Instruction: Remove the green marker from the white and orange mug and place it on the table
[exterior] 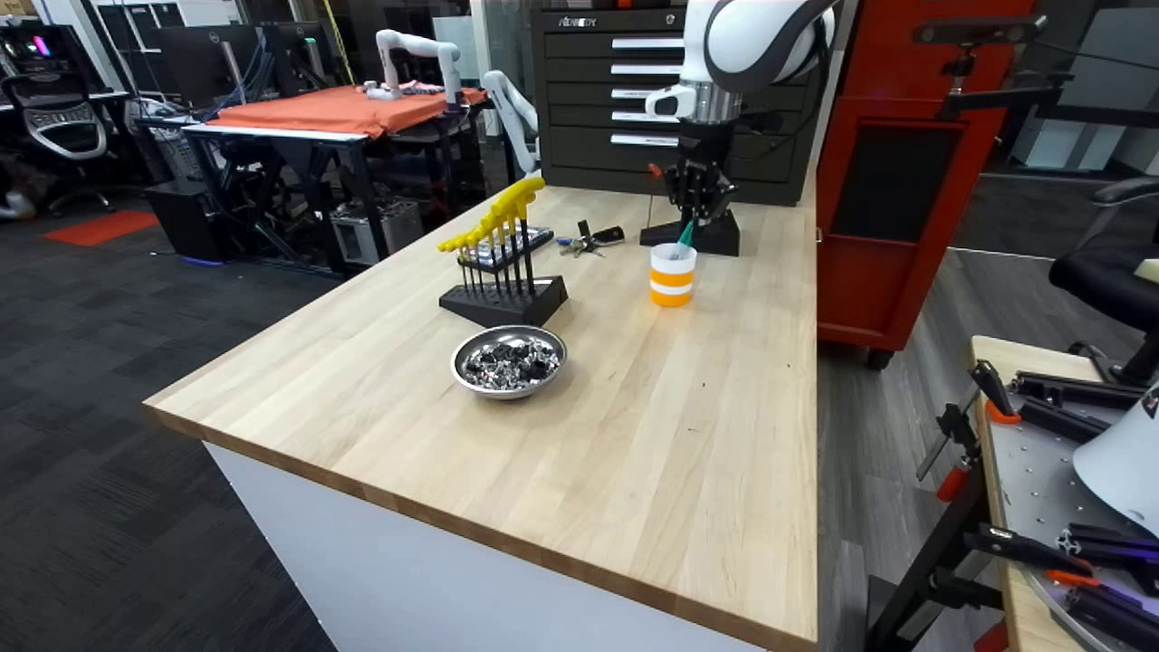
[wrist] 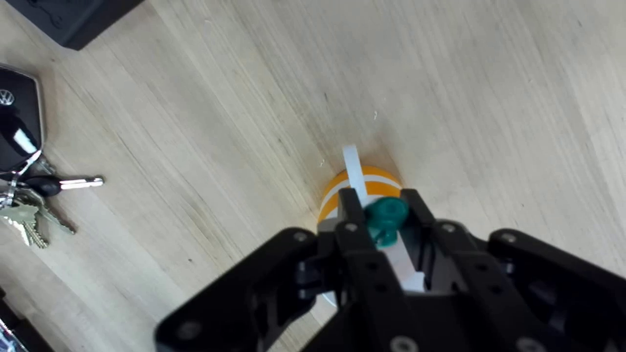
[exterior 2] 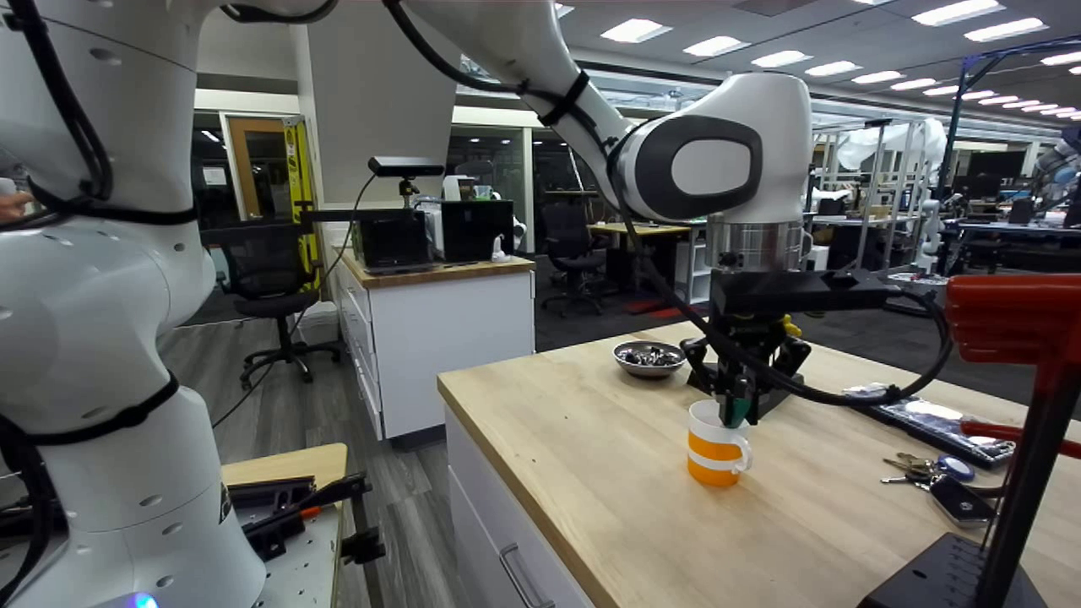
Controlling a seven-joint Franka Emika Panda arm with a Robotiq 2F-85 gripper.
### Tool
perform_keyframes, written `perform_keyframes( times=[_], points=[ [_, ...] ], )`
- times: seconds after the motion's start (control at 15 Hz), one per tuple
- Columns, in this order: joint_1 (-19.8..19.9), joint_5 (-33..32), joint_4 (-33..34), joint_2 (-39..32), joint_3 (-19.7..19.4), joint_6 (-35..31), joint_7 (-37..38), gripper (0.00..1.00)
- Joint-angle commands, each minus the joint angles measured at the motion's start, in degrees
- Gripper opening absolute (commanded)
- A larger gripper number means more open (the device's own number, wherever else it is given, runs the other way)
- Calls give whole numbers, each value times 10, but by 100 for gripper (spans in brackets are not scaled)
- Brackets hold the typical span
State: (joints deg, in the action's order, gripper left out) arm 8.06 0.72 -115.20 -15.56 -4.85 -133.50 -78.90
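In the wrist view, the marker (wrist: 387, 217) is gripped between the fingers (wrist: 352, 210) of the gripper (wrist: 384, 211), over the mug (wrist: 379, 188), which is partly covered by them; the keys (wrist: 41, 186) are cut off at the edge. In an exterior view, the marker's upper end is shown between the fingers at the mug's rim, while its lower part is hidden; the red handles (exterior 2: 1013, 321) are cut off. The table (exterior 2: 608, 481) is made of pale wood, and ceiling lights (exterior 2: 636, 31) are seen beyond. In an exterior view, the marker is seen tilted, reaching into the upright mug; the fingers are hardly made out against the dark stand (exterior: 722, 239). A bowl (exterior: 518, 394) is set just beside the rack (exterior: 507, 310), and a chest (exterior: 577, 122) is placed at the table's far end.
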Motion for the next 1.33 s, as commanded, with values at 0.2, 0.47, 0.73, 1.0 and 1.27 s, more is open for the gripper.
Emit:
perform_keyframes(
  times=[0.2, 0.47, 0.73, 1.0, 1.27],
  points=[
    [4, -61, -2, 35, -1, 25, 6, 6],
    [-1, -77, 13, 47, -4, 74, 45, 6],
    [-5, -74, 33, 65, -1, 137, 82, 6],
    [-13, -79, 59, 82, 3, 189, 121, 6],
    [-24, -75, 87, 94, 11, 254, 166, 6]
  ],
)
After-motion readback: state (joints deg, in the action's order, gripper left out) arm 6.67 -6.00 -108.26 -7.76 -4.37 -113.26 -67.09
